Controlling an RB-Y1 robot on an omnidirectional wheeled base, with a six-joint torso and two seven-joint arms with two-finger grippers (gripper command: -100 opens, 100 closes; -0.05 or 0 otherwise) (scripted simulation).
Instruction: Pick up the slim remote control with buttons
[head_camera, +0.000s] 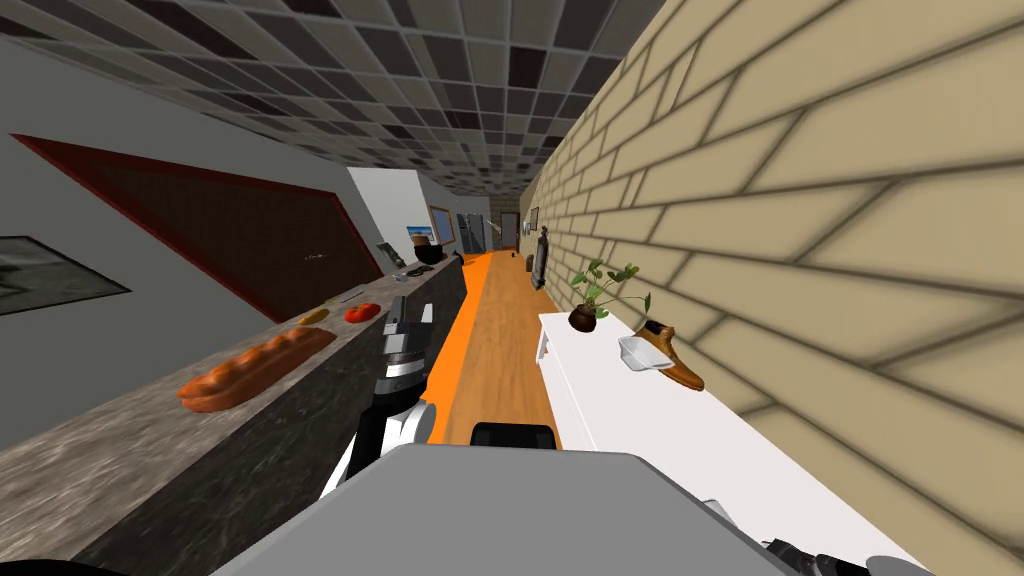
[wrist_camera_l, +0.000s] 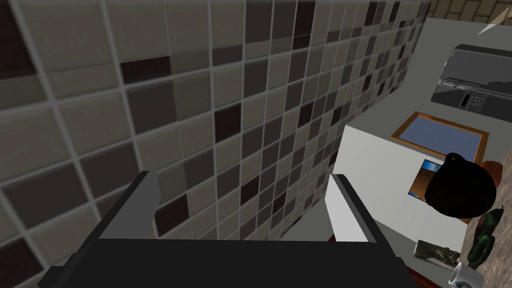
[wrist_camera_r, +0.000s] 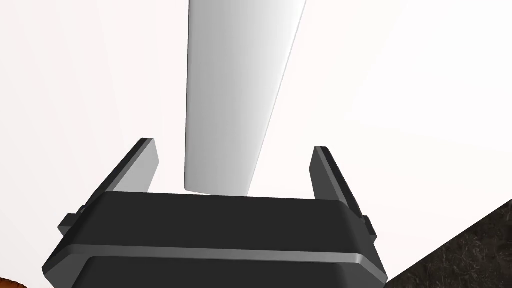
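- Slim light grey remote (wrist_camera_r: 230, 100) lies flat on the white cabinet top (wrist_camera_r: 425, 125); bare surface either side
- Right gripper (wrist_camera_r: 235, 167) straddles its near end, jaws spread, touching neither edge
- Wood-floor aisle (head_camera: 500, 340) runs between cabinet and stone counter (head_camera: 150, 450)
- Left gripper (head_camera: 412, 312) raised beside the counter, jaws spread, empty

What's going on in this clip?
The right gripper hangs open over a slim light grey bar, probably the remote, which lies on a white surface. It straddles the bar without touching it, so nothing is picked up yet. The left gripper, also open, is raised beside the mottled grey counter.
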